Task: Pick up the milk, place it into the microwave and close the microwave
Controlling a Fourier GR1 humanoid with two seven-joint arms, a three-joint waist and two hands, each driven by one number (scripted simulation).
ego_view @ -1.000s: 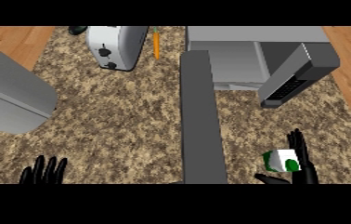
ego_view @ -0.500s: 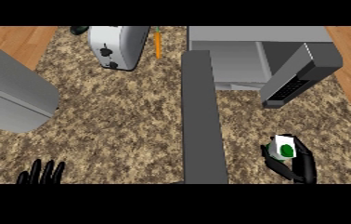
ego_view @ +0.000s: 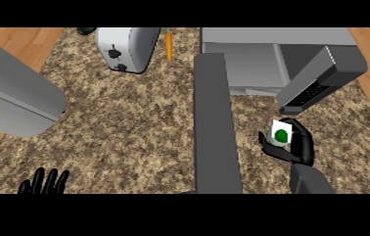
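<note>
A small white milk carton [ego_view: 281, 134], marked on its visible face with a solid green circle, sits in the robot's right hand [ego_view: 298, 147], whose black fingers and thumb curl around its lower and right sides. The carton is held above the speckled brown stone counter [ego_view: 137, 117], just below the lower corner of the microwave's control panel [ego_view: 318, 83]. That dark grey panel stands at the right, its keypad face turned toward the carton, while the pale grey microwave [ego_view: 249, 59] stands open at the upper right. The open door, a long dark grey bar [ego_view: 215, 127], runs down the counter just left of the hand. Farther off, at the top, a silver toaster [ego_view: 127, 48] stands beside an orange carrot [ego_view: 169, 44]. A grey slab [ego_view: 25, 100] fills the left edge. The left hand [ego_view: 45, 182] rests at the lower left, fingers straight and spread, holding nothing.
</note>
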